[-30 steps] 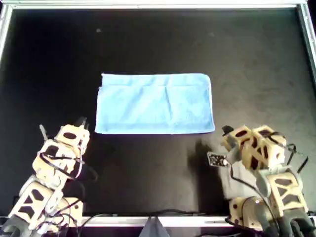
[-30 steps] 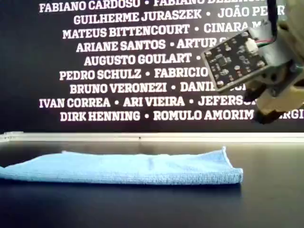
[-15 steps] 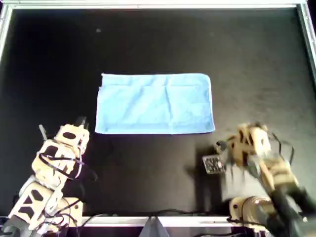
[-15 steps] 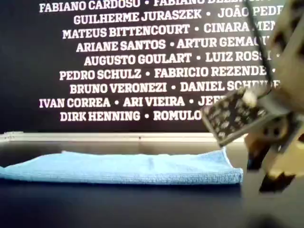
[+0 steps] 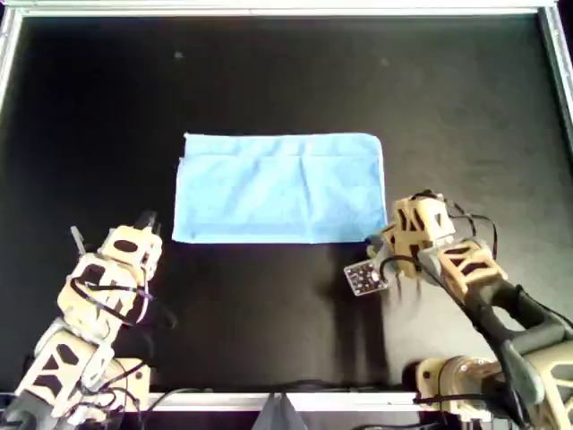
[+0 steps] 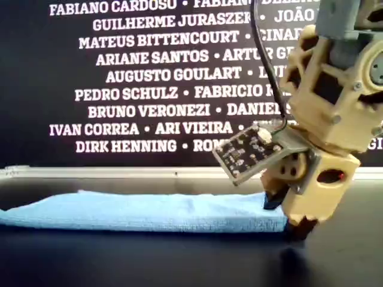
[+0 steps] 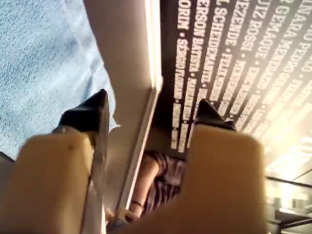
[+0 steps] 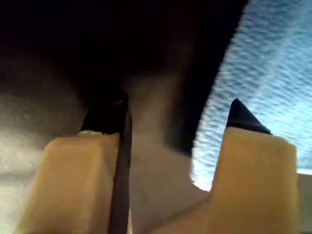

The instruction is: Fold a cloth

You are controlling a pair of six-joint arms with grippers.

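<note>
The cloth lies flat on the black table as a pale blue rectangle, folded over with faint creases. In the exterior view the cloth is a low blue strip. My right gripper is down at the cloth's near right corner in the overhead view, open; the right wrist view shows its jaws apart with the cloth's edge beside one fingertip. In the exterior view that gripper reaches the table at the cloth's end. My left gripper stands open near the cloth's near left corner, jaws empty, the cloth beyond them.
A pale metal rim frames the black table. A small circuit board sticks out from the right wrist toward the overhead view's middle. A dark wall with white names stands behind the table in the exterior view.
The right arm has swung in and dropped from above the table to the cloth's near right corner. The left arm and the cloth have not moved.
</note>
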